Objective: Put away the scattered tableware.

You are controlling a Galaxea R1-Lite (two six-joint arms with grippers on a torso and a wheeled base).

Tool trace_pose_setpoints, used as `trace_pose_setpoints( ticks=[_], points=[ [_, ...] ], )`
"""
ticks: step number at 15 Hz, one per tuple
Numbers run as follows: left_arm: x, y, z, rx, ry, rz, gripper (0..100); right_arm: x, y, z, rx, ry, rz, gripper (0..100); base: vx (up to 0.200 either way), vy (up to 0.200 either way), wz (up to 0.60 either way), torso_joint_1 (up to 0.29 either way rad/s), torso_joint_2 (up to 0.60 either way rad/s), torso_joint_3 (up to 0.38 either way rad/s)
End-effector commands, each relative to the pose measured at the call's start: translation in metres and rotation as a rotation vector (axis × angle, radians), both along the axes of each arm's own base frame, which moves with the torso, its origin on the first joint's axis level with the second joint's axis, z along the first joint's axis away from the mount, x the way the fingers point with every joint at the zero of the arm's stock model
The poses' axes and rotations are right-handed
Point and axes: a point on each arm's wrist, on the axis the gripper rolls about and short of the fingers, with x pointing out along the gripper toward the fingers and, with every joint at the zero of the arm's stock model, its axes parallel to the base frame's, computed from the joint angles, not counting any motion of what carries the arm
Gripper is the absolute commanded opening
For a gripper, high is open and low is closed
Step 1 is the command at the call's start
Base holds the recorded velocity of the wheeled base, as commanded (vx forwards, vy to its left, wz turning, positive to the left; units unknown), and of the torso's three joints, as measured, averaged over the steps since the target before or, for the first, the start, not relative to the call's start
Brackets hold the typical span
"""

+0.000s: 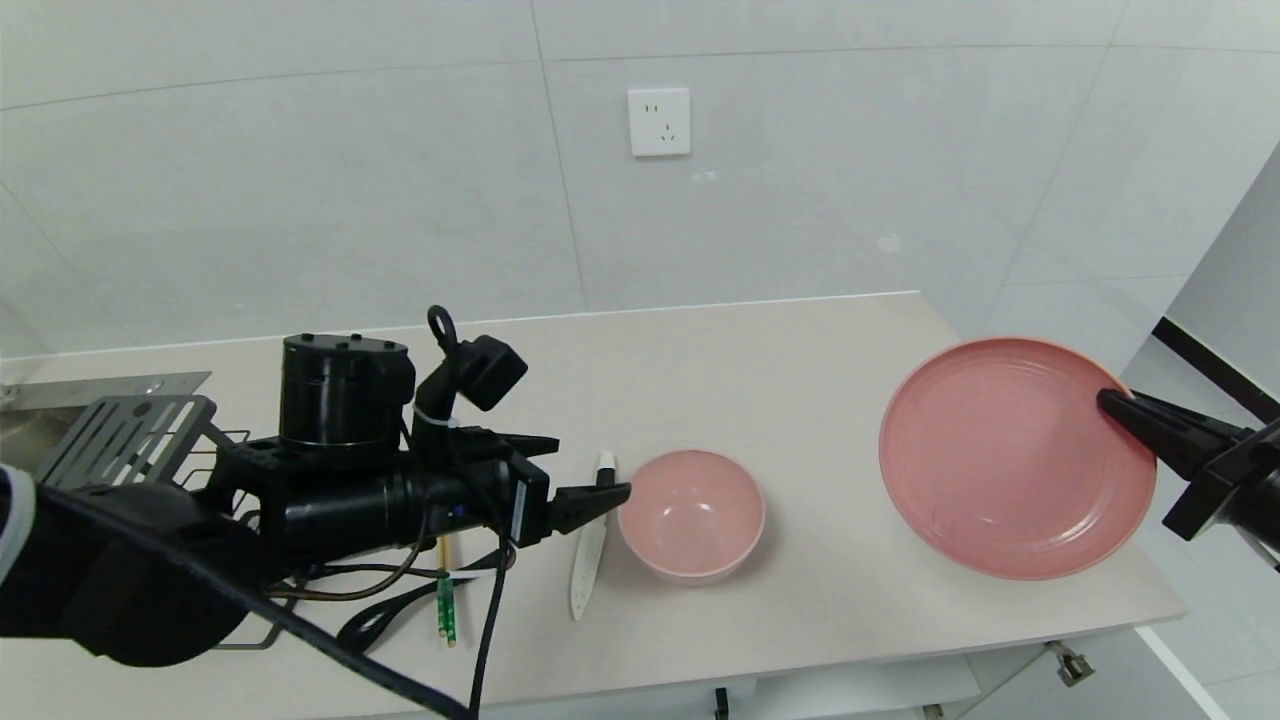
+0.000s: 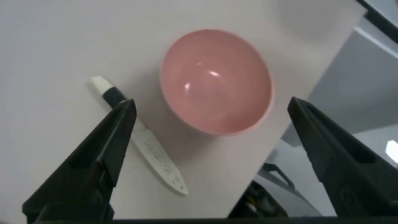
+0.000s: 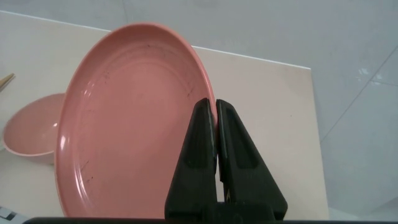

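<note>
While my right pincer (image 1: 1106, 398) pinches the tilted pink plate (image 1: 1000, 460) by its rim, my left pincer (image 1: 590, 465) hangs spread wide near the pink bowl (image 1: 690, 510) and white knife (image 1: 588, 560).

A pale beige counter (image 1: 820, 400) runs along a wall (image 1: 300, 200) of large light-grey tiles with thin seams. A white socket (image 1: 659, 121) sits on the wall above the counter's back edge, with a small smudge (image 1: 704, 176) just beside it. A steel strip (image 1: 100, 385) lies flat at the counter's far left back corner. Beyond the counter's right end a dark baseboard (image 1: 1210, 365) lines the side wall above a light floor (image 1: 1230, 640). A small metal fitting (image 1: 1068, 662) hangs under the counter's front edge.
</note>
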Motion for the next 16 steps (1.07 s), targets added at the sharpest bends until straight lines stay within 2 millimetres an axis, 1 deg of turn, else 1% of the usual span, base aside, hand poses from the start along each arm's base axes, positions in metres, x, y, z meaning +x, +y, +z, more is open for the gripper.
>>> trace_pose_setpoints(
  ticks=[1, 3, 5, 8, 9, 12, 16],
  points=[
    [0.024, -0.011, -0.016, 0.015, 0.043, 0.066, 100, -0.001, 0.000, 0.000, 0.000, -0.002, 0.000, 0, 0.000, 0.000, 0.00, 0.000, 0.00, 0.000],
    [0.031, -0.020, -0.022, -0.004, 0.082, 0.071, 100, -0.002, -0.001, -0.001, 0.000, 0.004, -0.002, 0, 0.000, 0.000, 0.00, 0.000, 0.00, 0.000],
    [0.036, -0.022, -0.029, 0.001, 0.094, 0.082, 100, -0.002, -0.001, -0.003, -0.001, 0.011, -0.002, 0, 0.000, 0.000, 0.00, 0.000, 0.00, 0.000],
    [0.037, -0.023, -0.034, 0.013, 0.105, 0.093, 100, -0.003, -0.001, -0.003, -0.001, 0.012, -0.002, 0, 0.000, 0.000, 0.00, 0.000, 0.00, 0.000],
    [0.039, -0.024, -0.040, 0.032, 0.112, 0.111, 100, -0.003, -0.001, -0.004, 0.001, 0.017, -0.003, 0, 0.000, 0.000, 0.00, 0.000, 0.00, 0.000],
    [0.038, -0.035, -0.050, 0.043, 0.123, 0.100, 100, -0.004, -0.001, -0.004, 0.001, 0.017, -0.003, 0, 0.000, 0.000, 0.00, 0.000, 0.00, 0.000],
    [0.040, -0.037, -0.052, 0.040, 0.117, 0.102, 100, -0.004, -0.001, -0.005, 0.000, 0.020, -0.002, 0, 0.000, 0.000, 0.00, 0.000, 0.00, 0.000]
  ],
)
